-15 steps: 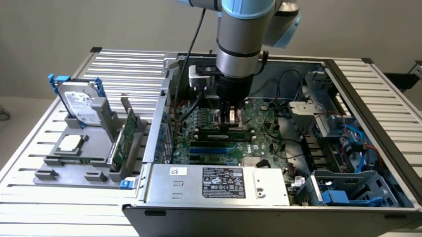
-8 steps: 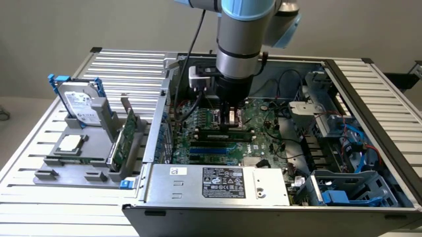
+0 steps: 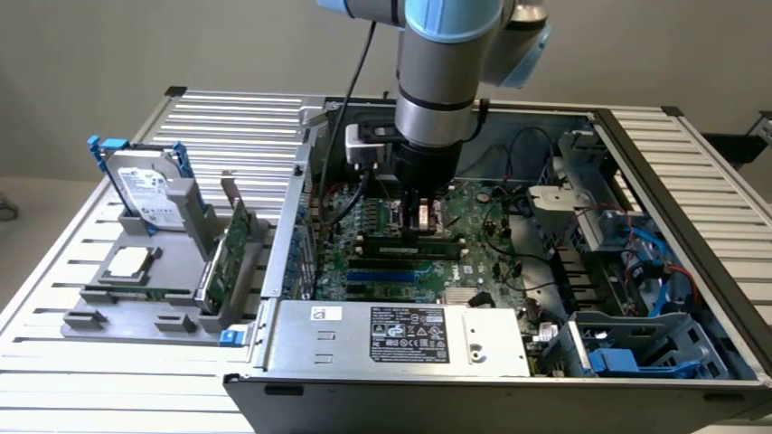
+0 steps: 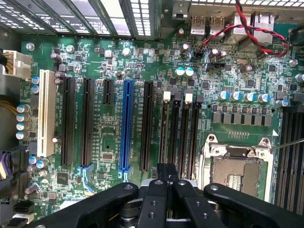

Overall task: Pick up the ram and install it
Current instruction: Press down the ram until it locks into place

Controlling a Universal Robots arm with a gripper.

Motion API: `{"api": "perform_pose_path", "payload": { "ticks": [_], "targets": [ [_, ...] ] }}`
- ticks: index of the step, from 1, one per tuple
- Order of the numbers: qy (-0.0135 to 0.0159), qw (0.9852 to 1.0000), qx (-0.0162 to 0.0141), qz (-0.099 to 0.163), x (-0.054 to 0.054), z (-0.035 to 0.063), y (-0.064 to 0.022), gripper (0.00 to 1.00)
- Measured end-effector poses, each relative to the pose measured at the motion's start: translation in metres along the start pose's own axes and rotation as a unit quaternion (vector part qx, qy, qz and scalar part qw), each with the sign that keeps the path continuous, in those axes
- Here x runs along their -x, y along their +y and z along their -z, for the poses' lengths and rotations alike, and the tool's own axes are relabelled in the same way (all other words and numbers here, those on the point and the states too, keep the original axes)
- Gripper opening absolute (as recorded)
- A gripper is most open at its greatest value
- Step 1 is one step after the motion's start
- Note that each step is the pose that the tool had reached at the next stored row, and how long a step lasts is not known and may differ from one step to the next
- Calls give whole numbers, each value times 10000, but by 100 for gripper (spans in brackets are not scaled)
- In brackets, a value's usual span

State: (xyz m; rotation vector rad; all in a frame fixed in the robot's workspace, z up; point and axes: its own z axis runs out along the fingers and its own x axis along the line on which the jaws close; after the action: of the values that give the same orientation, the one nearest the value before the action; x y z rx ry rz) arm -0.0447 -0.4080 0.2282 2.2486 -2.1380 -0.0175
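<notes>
One slatted metal table (image 3: 217,117), open computer case (image 3: 675,145), grey wall (image 3: 121,45)

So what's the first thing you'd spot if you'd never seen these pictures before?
The big grey and blue robot arm reaching down into the open computer case, its gripper shut just above the green motherboard. Next, the bright blue slot among the black ones on that board. On the exterior view's left, a hard drive stands upright in a grey holder.
</notes>
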Motion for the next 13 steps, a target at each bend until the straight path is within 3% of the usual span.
{"api": "perform_pose_path", "payload": {
  "ticks": [9,12,13],
  "targets": [
    [-2,10000,21,-4,5,-51,-2,11],
    [-18,10000,30,-6,9,-4,-4,11],
    [-10,10000,42,-5,6,33,-7,11]
  ]
}}
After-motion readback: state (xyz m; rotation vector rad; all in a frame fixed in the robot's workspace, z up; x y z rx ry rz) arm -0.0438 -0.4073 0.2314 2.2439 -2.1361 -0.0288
